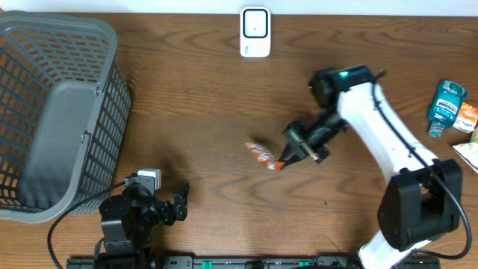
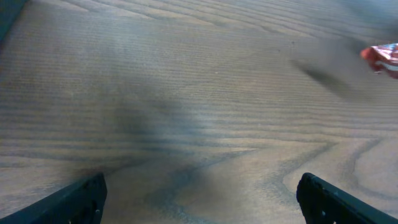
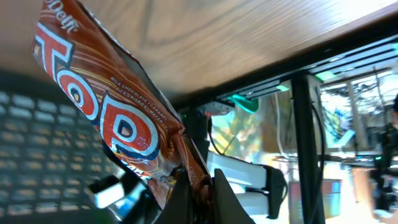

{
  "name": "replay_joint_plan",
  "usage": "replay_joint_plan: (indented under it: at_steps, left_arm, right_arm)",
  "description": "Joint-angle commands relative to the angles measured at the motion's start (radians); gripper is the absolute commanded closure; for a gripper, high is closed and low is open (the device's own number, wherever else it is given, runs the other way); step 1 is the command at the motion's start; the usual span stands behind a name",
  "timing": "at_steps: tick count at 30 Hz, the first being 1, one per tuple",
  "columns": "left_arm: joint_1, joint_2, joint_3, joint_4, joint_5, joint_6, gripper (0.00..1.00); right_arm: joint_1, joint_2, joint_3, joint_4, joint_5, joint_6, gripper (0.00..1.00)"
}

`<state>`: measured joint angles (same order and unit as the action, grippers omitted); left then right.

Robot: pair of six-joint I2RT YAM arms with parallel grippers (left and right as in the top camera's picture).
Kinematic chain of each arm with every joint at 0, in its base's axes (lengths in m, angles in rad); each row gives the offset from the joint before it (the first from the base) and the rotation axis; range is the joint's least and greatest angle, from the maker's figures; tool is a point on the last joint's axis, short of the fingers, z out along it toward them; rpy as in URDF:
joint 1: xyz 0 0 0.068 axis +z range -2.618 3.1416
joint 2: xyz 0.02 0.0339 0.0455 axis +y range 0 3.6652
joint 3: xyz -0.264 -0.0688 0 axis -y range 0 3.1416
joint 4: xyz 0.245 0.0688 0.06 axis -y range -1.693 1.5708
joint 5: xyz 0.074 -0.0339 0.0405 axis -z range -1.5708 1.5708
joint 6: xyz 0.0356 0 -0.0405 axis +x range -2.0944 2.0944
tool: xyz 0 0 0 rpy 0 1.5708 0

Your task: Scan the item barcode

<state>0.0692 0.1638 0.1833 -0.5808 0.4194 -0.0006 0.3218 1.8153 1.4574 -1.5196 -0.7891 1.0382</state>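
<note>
The item is an orange-brown "Top" chocolate wrapper (image 1: 261,154), held off the table at mid-table. My right gripper (image 1: 284,162) is shut on its end. In the right wrist view the wrapper (image 3: 118,118) fills the left side, pinched between the dark fingers of my right gripper (image 3: 200,179). No barcode shows on the faces in view. A white scanner (image 1: 255,32) stands at the table's far edge. My left gripper (image 1: 179,203) rests at the front left, open and holding nothing. Its wrist view shows the gripper (image 2: 202,200) over bare wood and the wrapper (image 2: 380,57) far right.
A large grey mesh basket (image 1: 52,112) fills the left side of the table. At the right edge lie a teal mouthwash bottle (image 1: 446,104), an orange packet (image 1: 467,117) and a pale box corner (image 1: 470,153).
</note>
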Motion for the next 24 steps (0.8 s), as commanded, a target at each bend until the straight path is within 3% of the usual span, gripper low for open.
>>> replay_joint_plan:
  at_steps: [1,8,13,19,24]
  left_arm:
    - [0.003,-0.001,0.001,-0.003,0.002,-0.001,0.02]
    - [0.003,-0.001,0.001,-0.003,0.002,-0.001,0.02]
    - [0.003,-0.001,0.001,-0.003,0.002,-0.001,0.02]
    - [0.003,-0.001,0.001,-0.003,0.002,-0.001,0.02]
    - [0.003,-0.001,0.001,-0.003,0.002,-0.001,0.02]
  right_arm:
    - [0.054,0.008,-0.001,0.039,-0.047,0.008,0.99]
    - [0.053,0.008,-0.001,0.258,0.415,-0.038,0.99]
    - [0.073,0.016,-0.024,0.367,0.531,-0.148,0.99]
    - [0.119,0.025,-0.126,0.474,0.550,-0.177,0.99]
    - [0.132,0.023,-0.134,0.472,0.660,-0.230,0.99]
